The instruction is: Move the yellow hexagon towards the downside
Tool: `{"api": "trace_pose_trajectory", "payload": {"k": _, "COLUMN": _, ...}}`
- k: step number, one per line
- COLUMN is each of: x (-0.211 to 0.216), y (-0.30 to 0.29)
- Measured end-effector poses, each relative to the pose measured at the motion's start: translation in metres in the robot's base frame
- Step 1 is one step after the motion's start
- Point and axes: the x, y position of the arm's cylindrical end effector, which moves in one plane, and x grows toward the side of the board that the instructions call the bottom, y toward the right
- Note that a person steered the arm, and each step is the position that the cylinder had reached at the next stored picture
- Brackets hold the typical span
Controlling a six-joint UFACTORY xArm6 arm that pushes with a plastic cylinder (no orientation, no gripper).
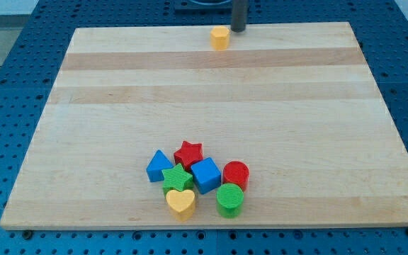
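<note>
Camera view showed the table [211, 106], pale wooden planks with smooth grain, with the yellow hexagon [220, 37] near its top edge. My tip [238, 30], the end effector, a plain dark rod with nothing to spread or pinch, stood just to the hexagon's upper right, seemingly not touching. Pushed off-centre from there, the hexagon might have slid left instead of down. Far below sat ridged plastic blocks: blue cube [205, 175], red star [188, 153], blue triangle [159, 166], red cylinder [236, 173], green cylinder [230, 199], green star [177, 177], yellow heart [181, 202].
</note>
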Motion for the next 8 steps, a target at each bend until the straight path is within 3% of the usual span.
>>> {"api": "trace_pose_trajectory", "payload": {"k": 2, "x": 0.034, "y": -0.027}}
{"api": "trace_pose_trajectory", "payload": {"k": 5, "x": 0.142, "y": -0.028}}
{"api": "trace_pose_trajectory", "payload": {"k": 7, "x": 0.192, "y": -0.028}}
{"api": "trace_pose_trajectory", "payload": {"k": 8, "x": 0.192, "y": -0.028}}
